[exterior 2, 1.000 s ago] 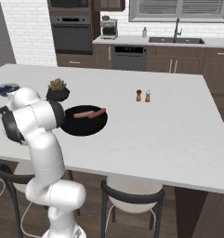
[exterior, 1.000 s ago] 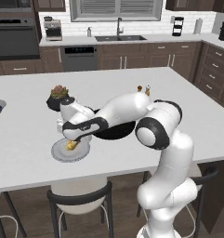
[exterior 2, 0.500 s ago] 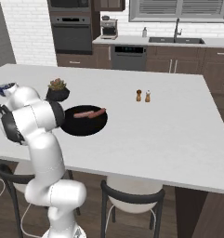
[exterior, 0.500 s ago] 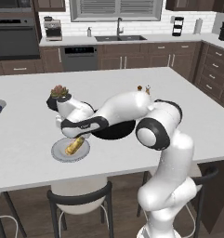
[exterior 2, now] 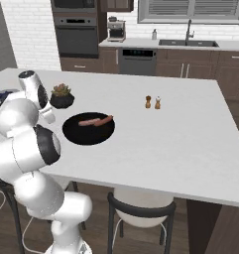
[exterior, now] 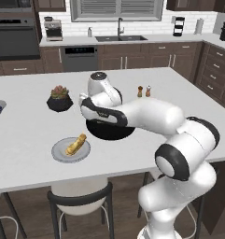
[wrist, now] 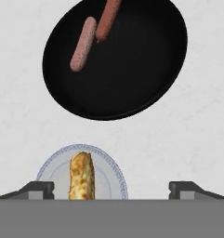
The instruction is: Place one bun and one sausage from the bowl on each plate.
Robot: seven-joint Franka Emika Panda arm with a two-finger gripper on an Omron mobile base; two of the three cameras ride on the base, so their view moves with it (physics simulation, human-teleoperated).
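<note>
Bun on plate; sausages in bowl.

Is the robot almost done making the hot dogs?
Not yet. One bun lies on a plate. The claw is open and empty. Both sausages are still in the black bowl, so they are left to move.

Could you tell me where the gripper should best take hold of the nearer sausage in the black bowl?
Probably at the middle of the nearer sausage, from straight above, jaws across its slim width. It lies flat in the bowl, right beside the other sausage.
</note>
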